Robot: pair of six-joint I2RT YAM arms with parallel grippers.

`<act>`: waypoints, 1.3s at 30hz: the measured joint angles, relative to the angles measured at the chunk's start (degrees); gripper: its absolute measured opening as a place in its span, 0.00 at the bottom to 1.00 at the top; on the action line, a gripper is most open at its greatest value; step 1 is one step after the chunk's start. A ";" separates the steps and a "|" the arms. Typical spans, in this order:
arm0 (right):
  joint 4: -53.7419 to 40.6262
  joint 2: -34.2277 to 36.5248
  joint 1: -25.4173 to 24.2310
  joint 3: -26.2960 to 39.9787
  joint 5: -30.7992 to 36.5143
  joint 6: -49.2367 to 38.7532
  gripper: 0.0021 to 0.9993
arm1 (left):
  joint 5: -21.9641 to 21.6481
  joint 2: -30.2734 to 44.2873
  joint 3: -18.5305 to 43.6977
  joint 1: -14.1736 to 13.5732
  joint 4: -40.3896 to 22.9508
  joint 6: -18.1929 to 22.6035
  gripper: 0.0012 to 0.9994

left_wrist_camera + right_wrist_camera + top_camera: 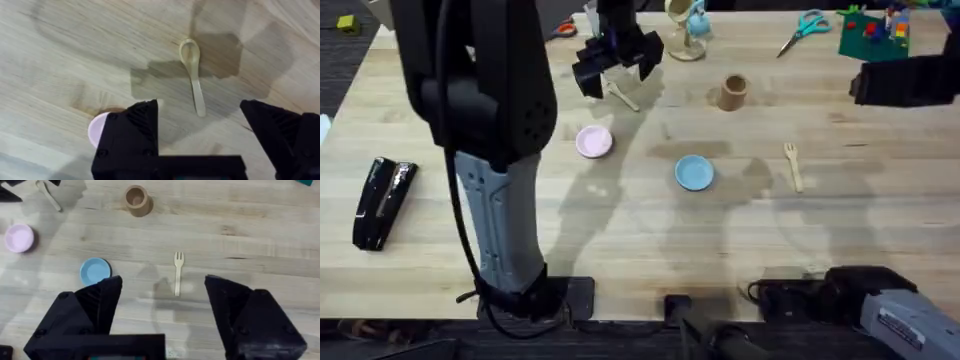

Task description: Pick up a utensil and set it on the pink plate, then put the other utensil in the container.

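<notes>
Lab/workshop: wood bench (620,230), stapler (382,200), scissors (803,28), robot arms.

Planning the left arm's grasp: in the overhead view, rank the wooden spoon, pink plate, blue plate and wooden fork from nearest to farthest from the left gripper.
1. Wooden spoon, just beneath the left gripper.
2. Pink plate, toward the bases.
3. Blue plate, mid-table.
4. Wooden fork, right side.

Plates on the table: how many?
2. The pink plate lies left of centre, near the spoon. The light blue plate lies mid-table, left of the fork. None looks hidden.
</notes>
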 joint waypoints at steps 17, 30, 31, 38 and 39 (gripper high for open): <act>-0.01 0.00 0.00 0.00 0.00 0.01 1.00 | 1.66 6.69 1.60 0.05 4.02 -1.62 0.99; 0.00 0.00 0.00 0.00 0.00 0.02 1.00 | 3.35 6.73 1.92 0.09 3.06 -2.32 0.06; 0.00 0.02 0.00 0.00 0.00 0.00 1.00 | 3.35 6.73 1.95 0.09 2.88 -2.35 0.05; 0.00 0.00 0.00 0.00 0.00 0.00 1.00 | 3.12 6.78 2.16 0.07 1.86 -2.51 0.04; 0.00 0.00 0.00 0.00 0.00 0.01 1.00 | 2.98 6.81 2.26 0.07 1.30 -2.51 0.04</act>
